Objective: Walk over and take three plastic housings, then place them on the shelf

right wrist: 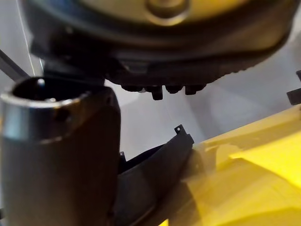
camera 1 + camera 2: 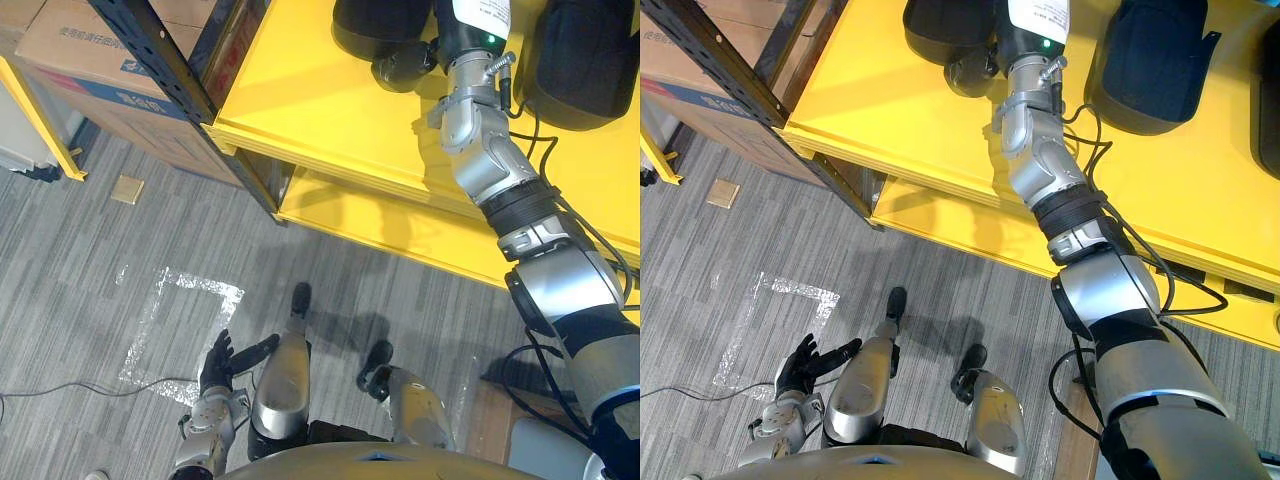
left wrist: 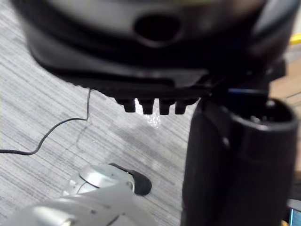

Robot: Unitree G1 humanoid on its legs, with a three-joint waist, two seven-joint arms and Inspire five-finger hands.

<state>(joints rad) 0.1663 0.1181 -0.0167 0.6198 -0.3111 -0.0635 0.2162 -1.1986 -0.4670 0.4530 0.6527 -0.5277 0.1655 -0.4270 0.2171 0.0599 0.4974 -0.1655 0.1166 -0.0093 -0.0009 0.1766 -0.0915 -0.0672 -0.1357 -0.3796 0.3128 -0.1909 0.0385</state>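
Yellow shelf [image 2: 330, 110] at twelve o'clock bore one plastic housing [image 2: 375, 25] just beside our right hand [image 2: 402, 68], the nearer hand by far, which was open and empty, and a second housing [image 2: 585, 60] at that hand's three o'clock, while our left hand [image 2: 218, 368] hung open at seven o'clock.

The right arm [image 2: 1040, 170] is silver-grey in rounded segments, with a black ribbed collar [image 2: 1070, 210], loose black cables [image 2: 527, 112] and a white wrist cover [image 2: 1038, 15] bearing a green light [image 2: 1045, 43]. The left robot hand [image 2: 222, 362] is dark, its wrist silver.
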